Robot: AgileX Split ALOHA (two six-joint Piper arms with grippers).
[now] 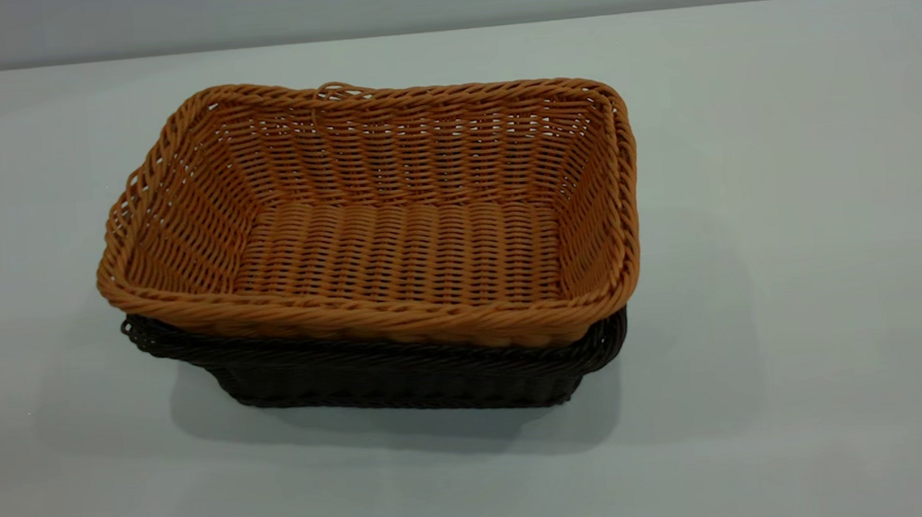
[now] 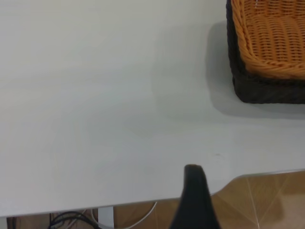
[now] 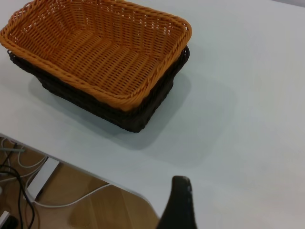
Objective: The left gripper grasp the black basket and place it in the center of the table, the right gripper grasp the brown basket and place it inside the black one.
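Observation:
The brown basket (image 1: 393, 214) sits nested inside the black basket (image 1: 388, 377) in the middle of the table (image 1: 794, 268). Only the black basket's rim and lower wall show beneath it. Both baskets also show in the right wrist view, brown (image 3: 95, 52) over black (image 3: 138, 114), and in the left wrist view, brown (image 2: 276, 38) over black (image 2: 267, 90). My left gripper (image 2: 233, 195) is off the table's edge, far from the baskets; only one black finger (image 2: 194, 191) shows, with nothing beside it. My right gripper (image 3: 214, 200) is near the same edge, also empty, with one finger (image 3: 180, 200) showing. Neither gripper is in the exterior view.
The table's edge (image 2: 267, 174) runs close to the left gripper, with wooden floor beyond. Cables (image 3: 28, 191) and a table leg lie below the edge near the right gripper.

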